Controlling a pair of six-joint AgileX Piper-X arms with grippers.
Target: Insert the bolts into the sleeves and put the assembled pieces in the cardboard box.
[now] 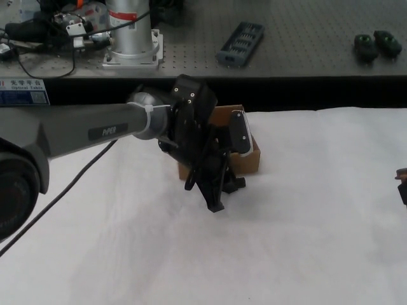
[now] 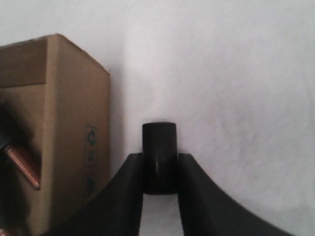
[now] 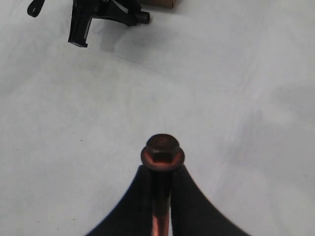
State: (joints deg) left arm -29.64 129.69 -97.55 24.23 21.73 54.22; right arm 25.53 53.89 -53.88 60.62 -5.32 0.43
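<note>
My left gripper (image 2: 160, 164) is shut on a short black sleeve (image 2: 159, 147), held just above the white cloth beside the cardboard box (image 2: 59, 113). A copper bolt (image 2: 22, 167) lies inside that box. In the high view the left gripper (image 1: 227, 182) hangs in front of the box (image 1: 249, 162), with the sleeve (image 1: 240, 184) at its tip. My right gripper (image 3: 161, 174) is shut on a copper bolt (image 3: 162, 150) with a flanged hex head, over bare cloth. It sits at the bench's right edge (image 1: 402, 184).
White cloth (image 1: 305, 241) covers the bench, with open room between the two arms. The left arm's gripper (image 3: 98, 17) and a strip of the box (image 3: 157, 3) show far off in the right wrist view. Tools and cables sit on the perforated table (image 1: 191, 57) behind.
</note>
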